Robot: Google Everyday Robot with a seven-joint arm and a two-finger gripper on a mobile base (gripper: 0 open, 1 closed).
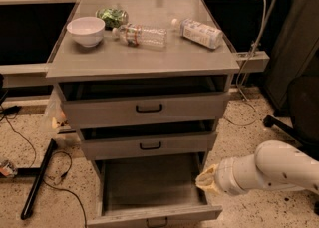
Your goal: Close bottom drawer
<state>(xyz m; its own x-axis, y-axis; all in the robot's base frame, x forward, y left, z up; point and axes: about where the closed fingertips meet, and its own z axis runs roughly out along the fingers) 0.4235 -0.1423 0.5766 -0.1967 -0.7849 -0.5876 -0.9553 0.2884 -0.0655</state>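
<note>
The bottom drawer (149,184) of the grey wood-grain cabinet is pulled far out and looks empty. Its front panel (124,218) with a small black handle (157,221) lies at the bottom edge of the view. My gripper (206,182), a yellowish tip on the white arm (269,168), reaches in from the right. It sits at the drawer's right side wall, just behind the front panel.
The middle drawer (149,146) and top drawer (148,108) stand slightly open. On the cabinet top are a white bowl (85,30), a green bag (112,16) and two plastic bottles (141,35) (199,33). A black bar (37,179) and cables lie on the floor at left. A chair base (281,125) stands at right.
</note>
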